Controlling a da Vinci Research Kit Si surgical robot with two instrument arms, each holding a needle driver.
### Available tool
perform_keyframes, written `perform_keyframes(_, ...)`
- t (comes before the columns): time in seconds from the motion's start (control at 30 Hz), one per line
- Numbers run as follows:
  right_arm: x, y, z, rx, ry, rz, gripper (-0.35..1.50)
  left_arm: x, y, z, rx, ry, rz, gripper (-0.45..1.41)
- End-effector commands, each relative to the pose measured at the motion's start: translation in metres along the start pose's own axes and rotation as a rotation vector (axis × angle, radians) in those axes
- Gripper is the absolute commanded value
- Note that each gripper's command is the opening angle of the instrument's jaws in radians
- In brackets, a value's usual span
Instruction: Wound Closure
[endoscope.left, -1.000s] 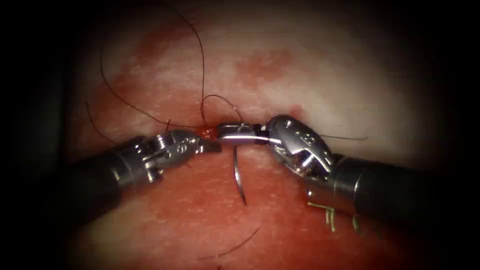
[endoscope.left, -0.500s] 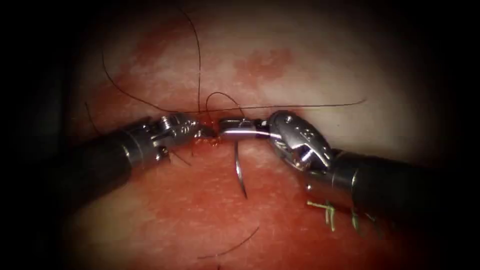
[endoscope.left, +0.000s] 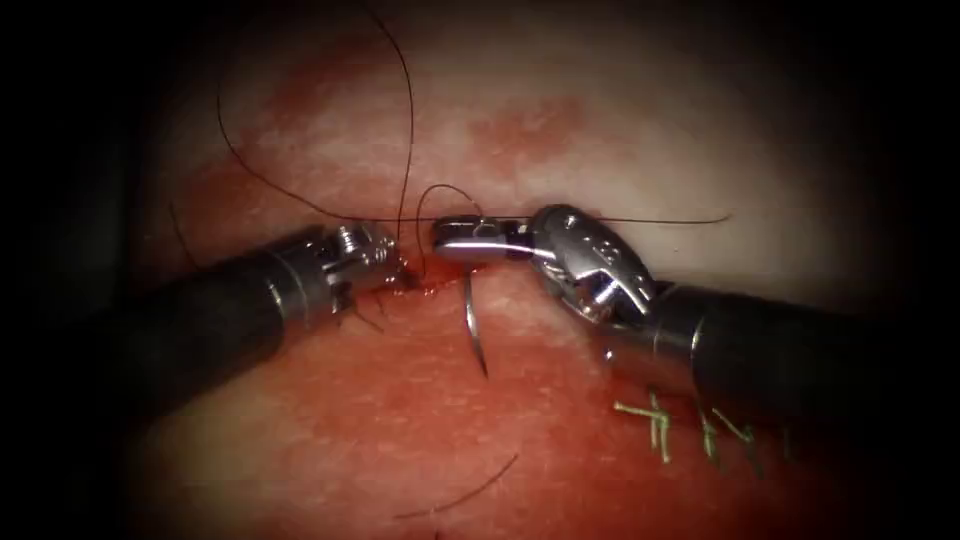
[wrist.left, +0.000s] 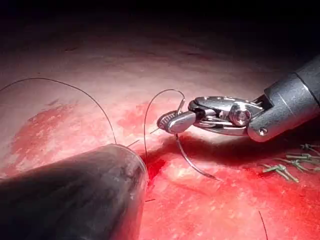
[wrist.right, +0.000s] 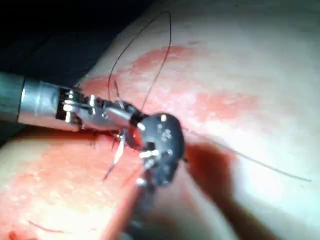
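Note:
My right tool (endoscope.left: 462, 240) comes in from the right, its jaws shut on the curved needle (endoscope.left: 472, 320) near its thread end. The needle hangs down from the jaws with its tip free above the tissue (endoscope.left: 560, 130), not in it. The same grip shows in the left wrist view, needle (wrist.left: 187, 160) under the right tool (wrist.left: 172, 121). My left tool (endoscope.left: 400, 265) touches its tip to the wet red cut (endoscope.left: 425, 288), just left of the needle. Dark thread (endoscope.left: 405, 120) loops up from there. In the right wrist view the left tool (wrist.right: 107, 114) meets the right tool (wrist.right: 135, 131).
A taut strand of thread (endoscope.left: 650, 219) runs level behind the right tool. Green thread ends (endoscope.left: 660, 425) lie on the tissue at lower right. A loose dark piece of thread (endoscope.left: 470, 495) lies near the bottom. Red fluid covers the lower tissue.
Both tools have moved up. The left tool's tip has drawn back to the left, to the cut. A strand of thread now lies stretched level behind the right tool.

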Motion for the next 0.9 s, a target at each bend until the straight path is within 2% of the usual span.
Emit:
perform_keyframes(0.03,-0.0005,0.0006,0.0009,0.001,0.002,-0.002,-0.35,0.0006,-0.0007,0.0004,-0.003,-0.01,0.001,-0.4)
perform_keyframes(0.4,-0.0009,0.0026,0.0016,-0.009,0.031,-0.059,-0.35,-0.0005,-0.0029,0.0033,-0.096,-0.137,-0.018,-0.42)
perform_keyframes(0.57,-0.0012,0.0038,0.0019,-0.036,0.045,-0.098,-0.35,-0.001,-0.0031,0.0041,-0.144,-0.136,-0.019,-0.45)
perform_keyframes(0.9,-0.0034,0.0069,0.0032,-0.099,0.049,-0.142,-0.35,0.0013,-0.0008,0.0017,-0.186,-0.092,0.012,-0.45)
